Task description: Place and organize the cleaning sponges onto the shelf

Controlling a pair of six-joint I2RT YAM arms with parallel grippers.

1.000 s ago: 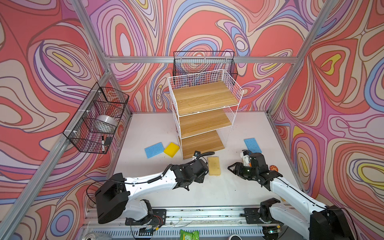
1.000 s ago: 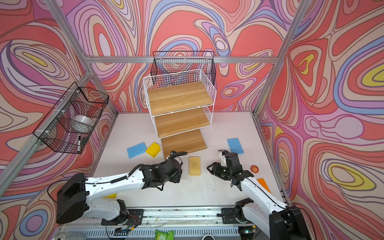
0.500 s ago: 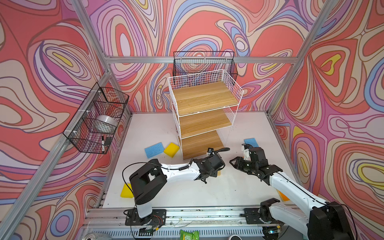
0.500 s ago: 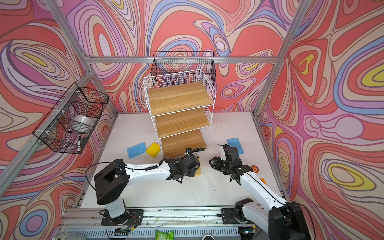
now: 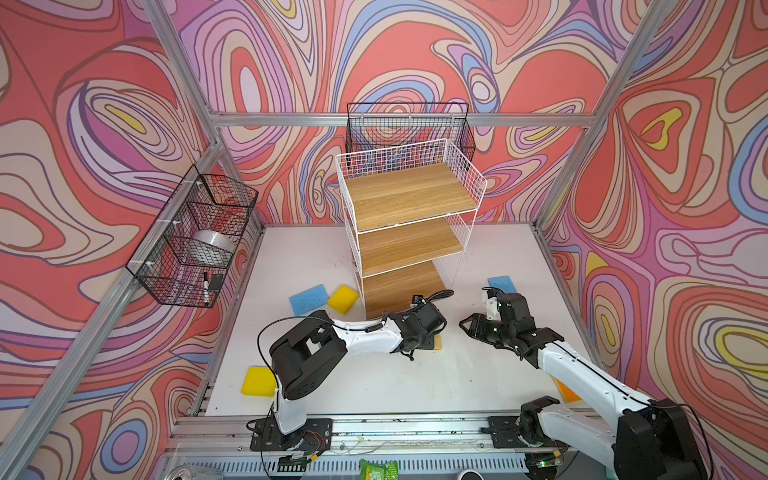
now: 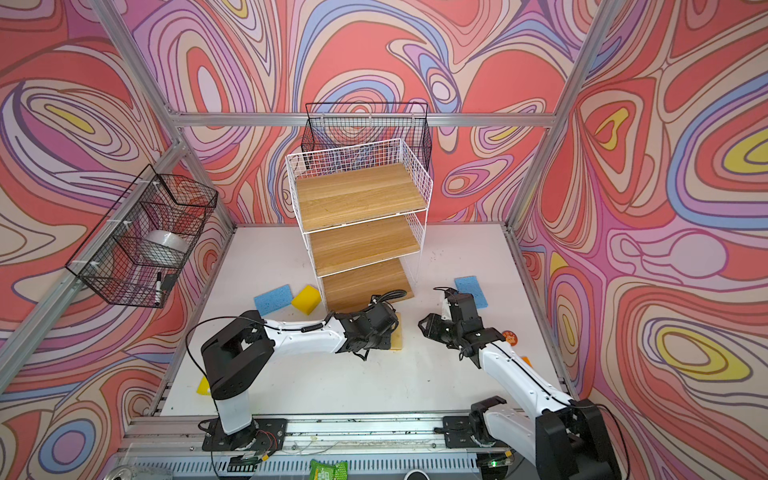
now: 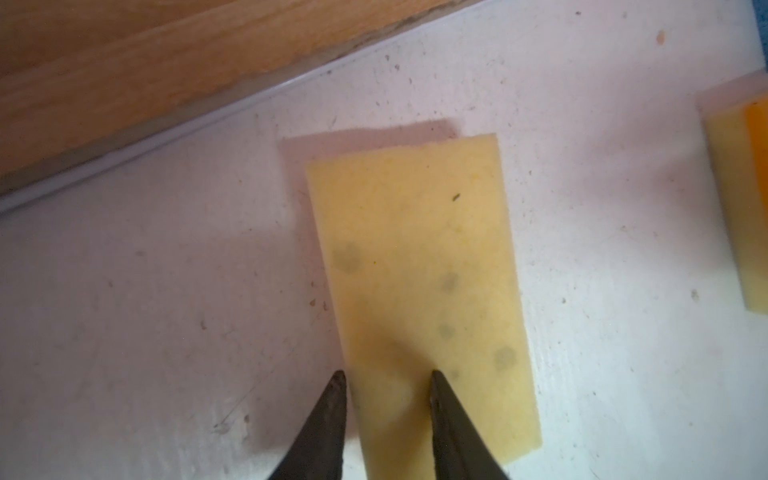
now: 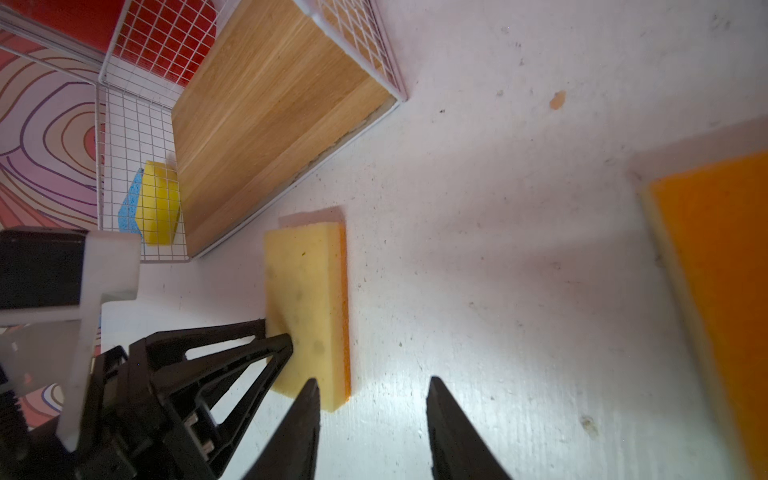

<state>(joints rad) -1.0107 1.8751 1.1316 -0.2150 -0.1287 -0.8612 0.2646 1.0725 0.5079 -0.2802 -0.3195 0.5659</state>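
sponge (image 7: pixel 419 270) flat beside shelf (image 7: pixel 124 62) edge, left gripper (image 7: pixel 386 374) narrowly parted astride its long side, right gripper (image 8: pixel 372 379) spread above bare table (image 8: pixel 498 291)

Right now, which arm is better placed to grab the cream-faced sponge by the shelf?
Left. The left pincer is down on that sponge, one tip at its edge; the right pincer hangs open beside it.

shelf (image 5: pixel 411 199): table (image 5: pixel 374 386) rear centre | thin sponge (image 5: pixel 307 297), thick sponge (image 5: pixel 343 299): side by side left of shelf | third sponge (image 6: pixel 398 332): just before shelf | fourth sponge (image 5: pixel 502 284): right of shelf | fifth sponge (image 5: pixel 258 380): table front-left
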